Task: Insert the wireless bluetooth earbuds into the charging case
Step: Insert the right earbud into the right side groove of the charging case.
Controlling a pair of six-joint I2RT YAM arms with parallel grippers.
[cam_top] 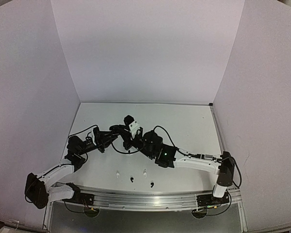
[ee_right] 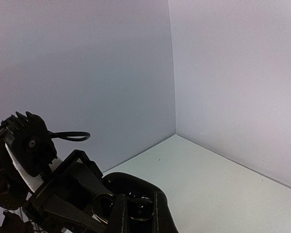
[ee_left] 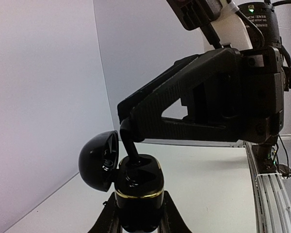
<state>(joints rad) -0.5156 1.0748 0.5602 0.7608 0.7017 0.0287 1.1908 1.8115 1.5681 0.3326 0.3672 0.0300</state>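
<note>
White table (ee_left: 208, 194); R hand (ee_left: 126, 129) w/ earbud (ee_left: 132, 148) atop case (ee_left: 138, 187) in L hand (ee_left: 138, 219)

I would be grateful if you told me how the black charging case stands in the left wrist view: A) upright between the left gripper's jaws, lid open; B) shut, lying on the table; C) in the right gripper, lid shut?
A: the charging case sits upright between the jaws of the left gripper, its domed lid swung open to one side.
</note>
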